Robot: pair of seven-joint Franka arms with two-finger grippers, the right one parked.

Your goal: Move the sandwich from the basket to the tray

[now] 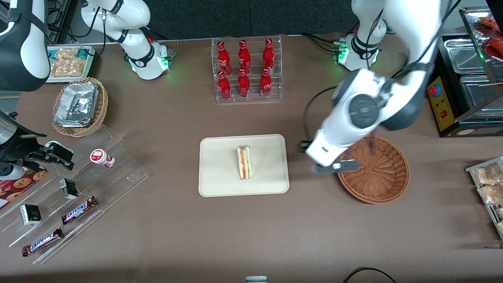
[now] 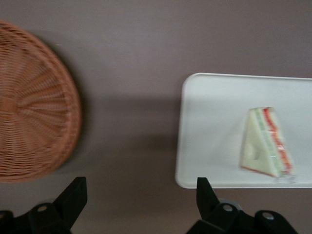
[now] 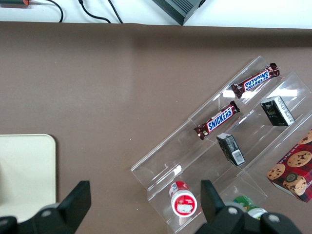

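Note:
The sandwich [image 1: 244,162] [image 2: 266,142], a pale wedge with red and green filling along its cut edge, lies in the middle of the cream tray [image 1: 220,173] [image 2: 209,126]. The reddish-brown wicker basket [image 1: 381,177] [image 2: 34,107] stands beside the tray toward the working arm's end and holds nothing. My gripper [image 1: 334,167] [image 2: 141,195] hangs above the bare table between tray and basket, over the basket's rim in the front view. Its fingers [image 2: 73,195] stand wide open with nothing between them.
A clear rack of red bottles [image 1: 246,70] stands farther from the front camera than the tray. A paler basket with foil containers [image 1: 78,106] and an acrylic stand with snack bars [image 1: 78,210] lie toward the parked arm's end. A black appliance [image 1: 463,90] and packaged snacks [image 1: 489,184] flank the basket.

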